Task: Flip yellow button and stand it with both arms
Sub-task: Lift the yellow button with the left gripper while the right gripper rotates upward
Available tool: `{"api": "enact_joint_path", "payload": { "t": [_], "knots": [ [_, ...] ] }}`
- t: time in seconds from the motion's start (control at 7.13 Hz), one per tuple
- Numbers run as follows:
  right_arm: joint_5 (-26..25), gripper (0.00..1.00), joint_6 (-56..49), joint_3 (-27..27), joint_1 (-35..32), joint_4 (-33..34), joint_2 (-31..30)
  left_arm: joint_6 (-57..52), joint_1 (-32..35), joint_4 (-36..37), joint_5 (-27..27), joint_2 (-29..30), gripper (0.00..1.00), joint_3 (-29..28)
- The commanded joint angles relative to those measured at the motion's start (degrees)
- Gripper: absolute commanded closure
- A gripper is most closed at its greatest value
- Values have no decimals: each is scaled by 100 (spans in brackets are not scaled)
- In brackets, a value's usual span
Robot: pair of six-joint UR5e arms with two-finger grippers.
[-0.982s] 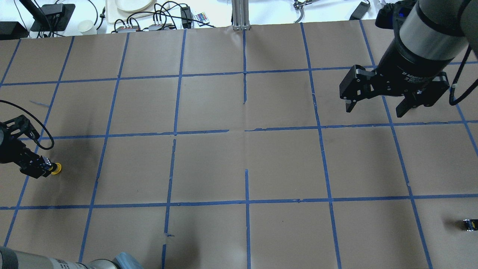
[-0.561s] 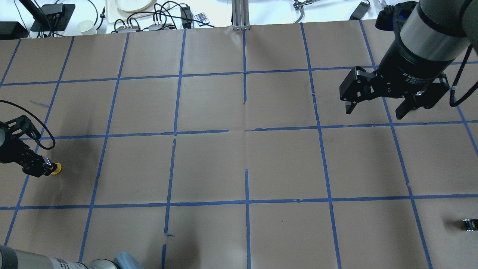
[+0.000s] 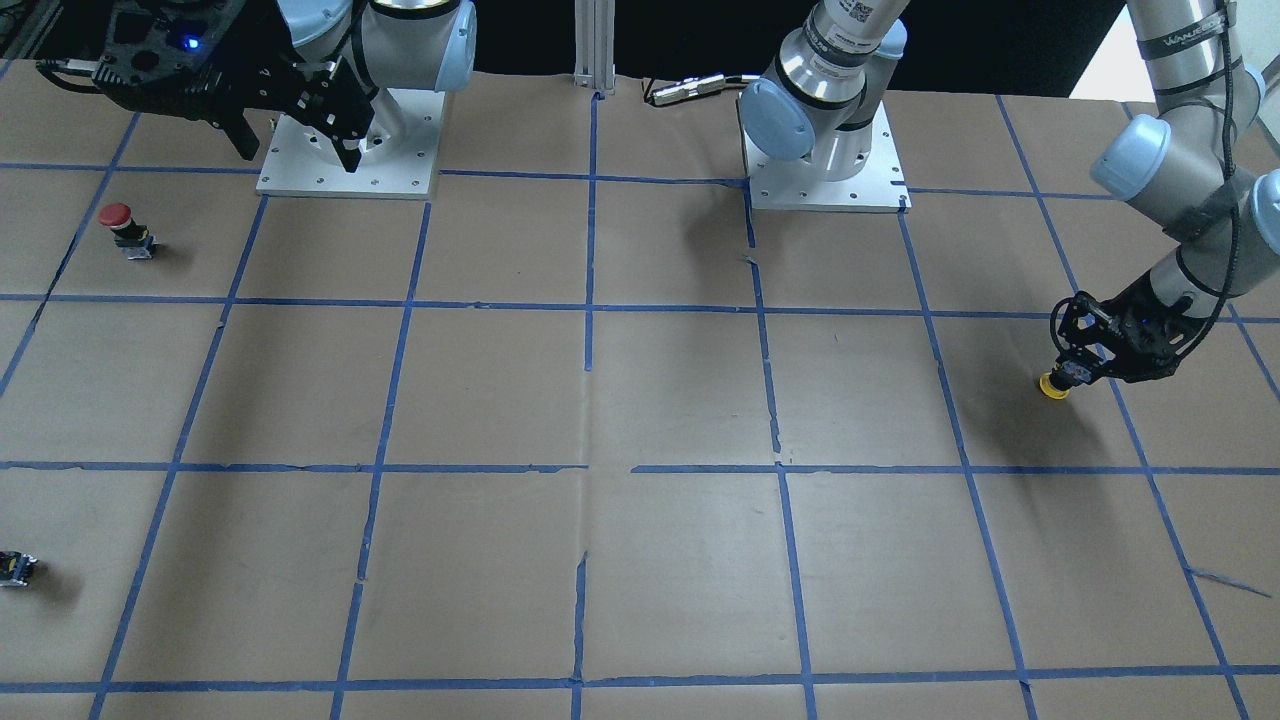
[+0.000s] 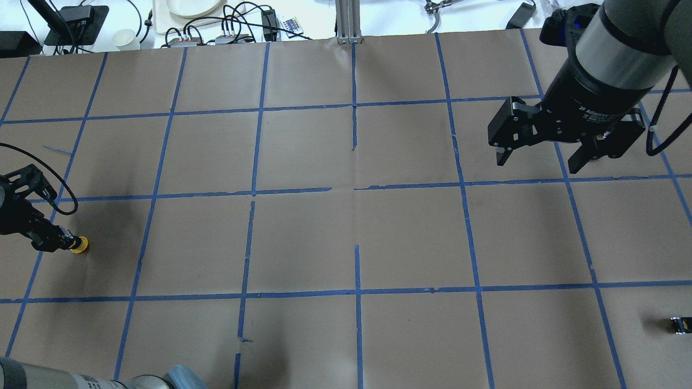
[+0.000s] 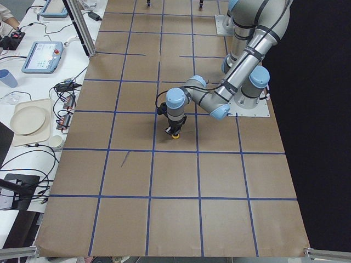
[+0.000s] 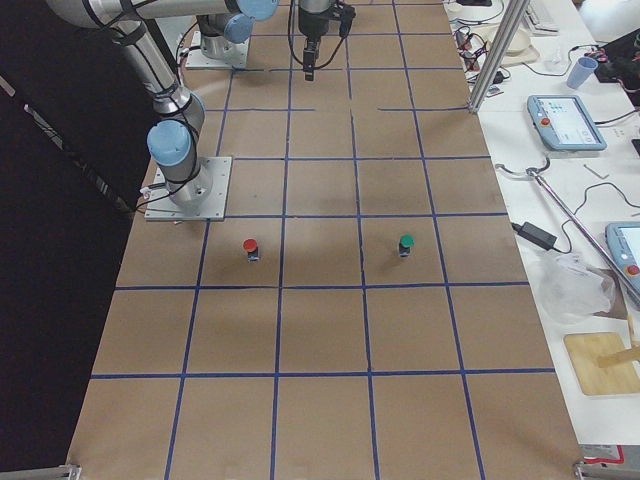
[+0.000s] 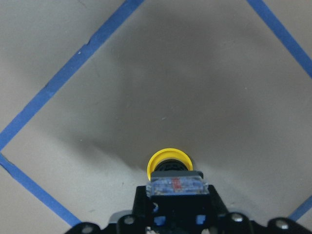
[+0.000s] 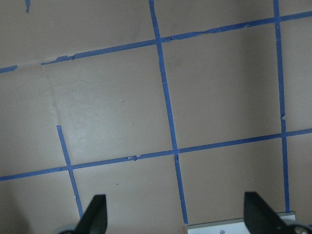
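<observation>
Yellow button (image 4: 80, 246) held by the left pincer (image 4: 60, 241) near the left edge of the table (image 4: 303, 243), as seen from overhead, inside a square of the blue tape grid (image 4: 254, 151). The left pincer is closed on the button's black and grey body, and the yellow cap sticks out beyond its fingertips.

The left wrist view shows the grip closely: the grey end of the body lies between the fingers, with the round cap beyond it over the brown paper. The front-facing and left-side views show the cap pointing down at the table surface. No view settles whether the cap touches the table.

The right pincer (image 4: 538, 161) hangs spread wide and grips nothing, high over the far right part of the table and well apart from the button. Its wrist view shows only paper, tape and the edge of a white base plate between the two fingertips.

Only the front-facing and right-side views show a red button (image 3: 118, 215) standing cap up near the right arm's base plate. Only the right-side view shows a green button (image 6: 405, 243), which stands two grid squares over from the red one. The small black part (image 4: 679, 324) lies at the table's right edge in the overhead view.
</observation>
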State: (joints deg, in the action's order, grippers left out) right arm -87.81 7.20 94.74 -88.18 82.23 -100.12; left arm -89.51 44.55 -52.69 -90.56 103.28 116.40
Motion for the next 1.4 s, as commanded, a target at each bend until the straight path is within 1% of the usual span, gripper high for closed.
{"api": "enact_joint_path", "payload": {
  "t": [0.0,0.14,0.28,0.42,0.56,0.7,0.84,0.98,1.12,1.26],
  "knots": [
    [1,0,9,1,11,-6,10,21,45,-161,29,-201,91,-30],
    [53,0,18,1,11,-49,-7,161,167,-597,273,-533,92,-38],
    [211,0,18,-25,-6,-293,-16,519,351,-1237,485,-893,92,-39],
    [656,0,149,-26,-7,-339,27,1097,640,-1583,861,-1141,92,-73],
    [1000,0,1211,-34,2,-357,27,1833,1078,-2247,1456,-1265,92,-283],
    [1725,0,2223,-69,37,-357,54,2354,1300,-3185,2506,-1240,92,-537],
    [2289,0,2859,-78,55,-357,158,2873,1641,-3664,3152,-1222,92,-731],
    [2565,0,3205,-87,124,-392,255,3061,2097,-3991,3655,-1318,92,-855],
    [3272,0,3382,-78,404,-679,291,3767,2450,-4186,4347,-1380,92,-995],
    [4028,0,3375,-70,894,-1126,300,4314,2784,-4214,5146,-1433,92,-1049]
  ]
}}
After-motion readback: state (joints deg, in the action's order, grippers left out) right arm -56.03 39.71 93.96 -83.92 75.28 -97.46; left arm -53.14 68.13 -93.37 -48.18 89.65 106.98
